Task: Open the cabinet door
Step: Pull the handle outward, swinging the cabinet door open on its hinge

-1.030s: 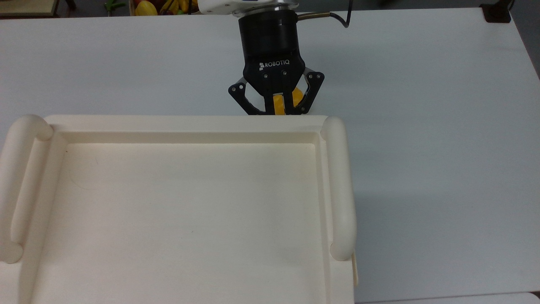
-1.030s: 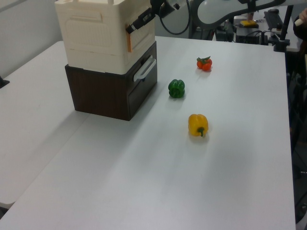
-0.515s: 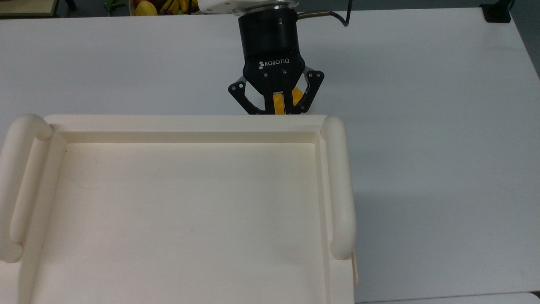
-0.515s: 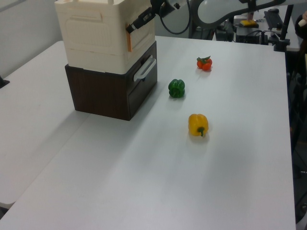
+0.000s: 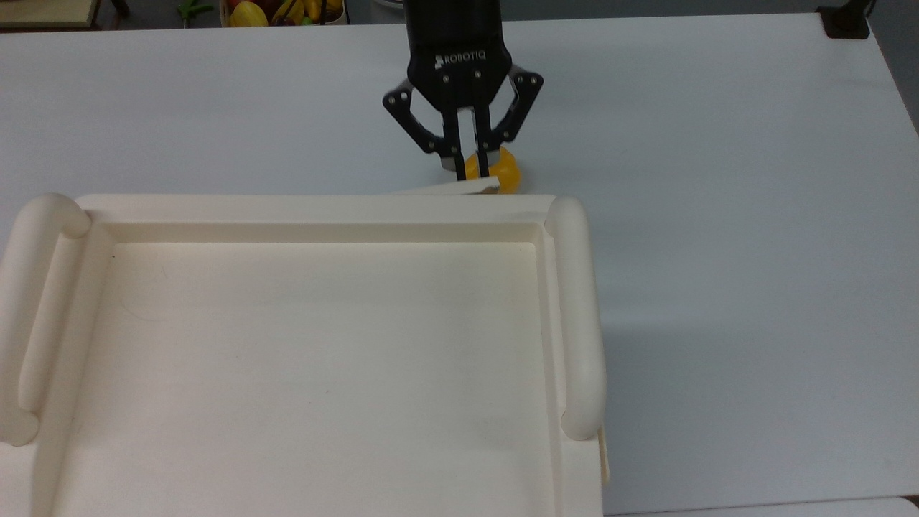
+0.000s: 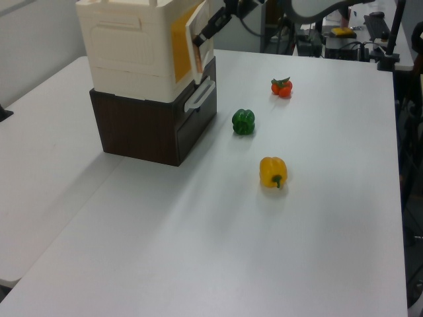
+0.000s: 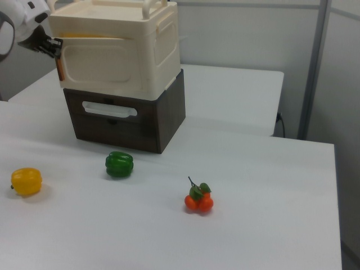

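Cabinet [image 6: 135,49] stands on a dark brown drawer unit [image 6: 155,125] at the far left of the white table [image 6: 218,224] in the left view. Its top is a recessed tray with a rounded rail [image 5: 578,323] along each side.

Door [image 6: 198,39] is on the cabinet's front face and is swung partly out, showing an orange-yellow interior [image 6: 180,47] behind it in the left view. In the top view the door appears as a thin cream sliver [image 5: 449,189] angled away from the cabinet's front edge, its free end toward the top view's right. In the right view the door [image 7: 95,64] is seen face on, with its free edge at the right view's left.

Gripper [image 5: 470,169] is at the door's free edge. The two fingers [image 5: 452,143] lie close together, clenched on that edge; in the left view the black fingertips [image 6: 210,30] meet the door's upper corner. In the right view the gripper [image 7: 53,45] sits at the door's upper left corner.

Other items on the table:
- yellow pepper [image 6: 272,172], near the middle in the left view
- green pepper [image 6: 243,121], just in front of the drawer unit
- tomatoes [image 6: 281,86], well apart from the cabinet
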Robot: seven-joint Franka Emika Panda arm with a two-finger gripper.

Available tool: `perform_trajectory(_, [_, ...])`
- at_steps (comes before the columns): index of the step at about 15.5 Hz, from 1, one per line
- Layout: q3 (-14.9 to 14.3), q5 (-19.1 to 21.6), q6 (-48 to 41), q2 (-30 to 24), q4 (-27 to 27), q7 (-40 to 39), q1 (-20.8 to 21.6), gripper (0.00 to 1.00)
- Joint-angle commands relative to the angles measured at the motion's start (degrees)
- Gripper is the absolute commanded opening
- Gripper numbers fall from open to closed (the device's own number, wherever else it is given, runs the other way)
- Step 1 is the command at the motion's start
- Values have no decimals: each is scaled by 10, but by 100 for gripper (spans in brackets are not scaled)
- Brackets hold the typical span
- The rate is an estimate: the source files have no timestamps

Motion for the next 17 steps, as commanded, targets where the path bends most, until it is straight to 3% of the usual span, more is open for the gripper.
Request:
perform_trajectory(1, [-2,0,-106,-50,-33,2,-16,3])
perform_trajectory(5, [-2,0,-250,-88,-35,2,-44,4])
perform_trajectory(12, [-10,1,-395,-117,-38,-5,-102,7])
perform_trajectory(16, [-10,2,-471,-136,-34,-50,-160,21])
perform_trajectory(17, [-12,2,-490,-141,-33,-72,-173,29])
